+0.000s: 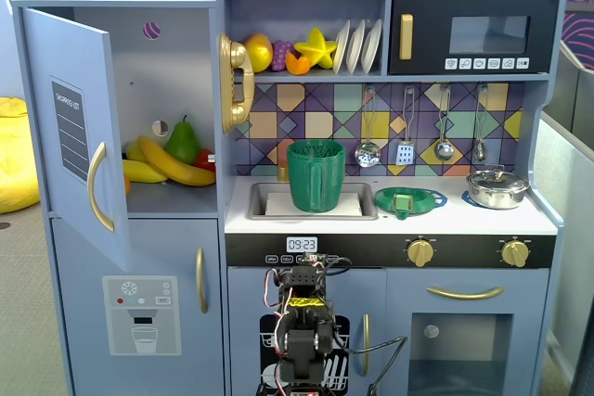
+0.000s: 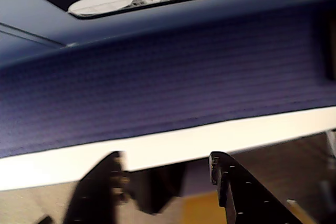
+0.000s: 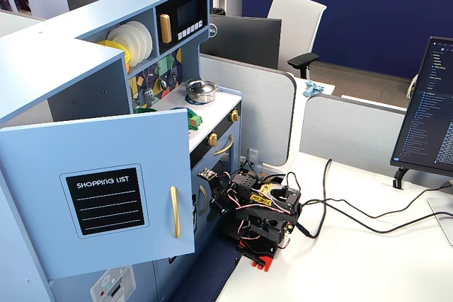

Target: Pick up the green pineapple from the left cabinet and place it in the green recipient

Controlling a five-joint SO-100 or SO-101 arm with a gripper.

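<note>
Your arm sits folded low against the front of the toy kitchen, so nothing is in hand yet: in the wrist view the gripper (image 2: 168, 182) shows its two dark fingers spread apart with empty space between them, facing the dark blue floor and the white table's edge. The left cabinet (image 1: 162, 108) has its door (image 1: 70, 132) swung wide open, which gives you a clear way in to the shelf. There you can see a banana (image 1: 176, 166), a dark green pear (image 1: 183, 143) and a bit of red fruit, but the green pineapple does not show clearly in any view; it is likely tucked behind that pile, so you cannot fix its spot from here. The green recipient (image 1: 316, 175) stands upright in the sink (image 1: 264, 199), mouth up and well apart from the cabinet shelf, ready to receive a drop from above. The strainer dish (image 1: 409, 199) lies beside it on the counter; don't mistake it for the target.
</note>
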